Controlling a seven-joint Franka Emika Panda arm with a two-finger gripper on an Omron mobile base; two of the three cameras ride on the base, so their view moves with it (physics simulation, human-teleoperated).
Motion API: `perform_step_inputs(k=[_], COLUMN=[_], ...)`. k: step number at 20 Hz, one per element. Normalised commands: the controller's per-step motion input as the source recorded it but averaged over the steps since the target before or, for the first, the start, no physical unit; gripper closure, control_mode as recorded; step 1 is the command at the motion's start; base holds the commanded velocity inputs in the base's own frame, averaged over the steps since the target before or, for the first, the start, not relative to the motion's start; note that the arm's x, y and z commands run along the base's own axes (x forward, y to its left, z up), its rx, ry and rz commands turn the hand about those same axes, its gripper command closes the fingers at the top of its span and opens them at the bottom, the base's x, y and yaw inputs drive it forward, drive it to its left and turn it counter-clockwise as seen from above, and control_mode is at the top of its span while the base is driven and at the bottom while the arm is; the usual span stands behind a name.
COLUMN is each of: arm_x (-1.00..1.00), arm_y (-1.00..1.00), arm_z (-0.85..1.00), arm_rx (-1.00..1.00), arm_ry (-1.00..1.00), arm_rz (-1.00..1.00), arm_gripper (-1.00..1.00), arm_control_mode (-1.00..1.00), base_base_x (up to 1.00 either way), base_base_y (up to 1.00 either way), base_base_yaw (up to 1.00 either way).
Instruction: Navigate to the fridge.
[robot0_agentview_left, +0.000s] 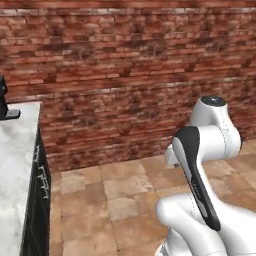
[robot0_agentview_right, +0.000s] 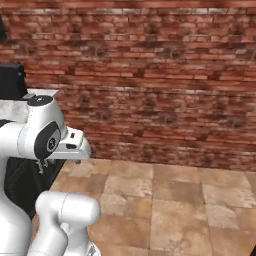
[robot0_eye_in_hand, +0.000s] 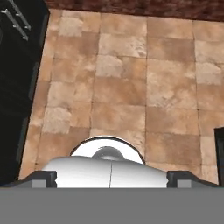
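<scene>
Ahead, a red brick wall (robot0_agentview_left: 125, 75) closed off the whole far side in both base views, meeting a tan stone-tile floor (robot0_agentview_right: 170, 200) that lay open in front of the base. To the left ran a pale marble countertop (robot0_agentview_left: 15, 170) over dark cabinet fronts (robot0_agentview_left: 37, 200), with a small black appliance (robot0_agentview_left: 5, 102) standing at its far end. The tall grey fridge could not be made out in any view. The folded white arm held its gripper (robot0_agentview_right: 42, 164) low beside the counter; the fingers were spread wide.
</scene>
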Motion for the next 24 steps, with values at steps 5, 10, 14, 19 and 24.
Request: perform_step_inputs(k=[5, 10, 14, 19, 24], arm_x=[0.00, 0.00, 0.00, 0.00, 0.00], arm_y=[0.00, 0.00, 0.00, 0.00, 0.00], arm_z=[0.00, 0.00, 0.00, 0.00, 0.00], arm_rx=[0.00, 0.00, 0.00, 0.00, 0.00], arm_ry=[0.00, 0.00, 0.00, 0.00, 0.00], arm_rz=[0.00, 0.00, 0.00, 0.00, 0.00], arm_gripper=[-1.00, -1.00, -1.00, -1.00, -1.00], arm_control_mode=[1.00, 1.00, 1.00, 1.00, 1.00], base_base_x=[0.23, 0.26, 0.29, 0.24, 0.32], base_base_y=[0.15, 0.06, 0.00, -0.03, -0.37], base_base_yaw=[-0.88, -0.87, -0.85, -0.81, -0.70])
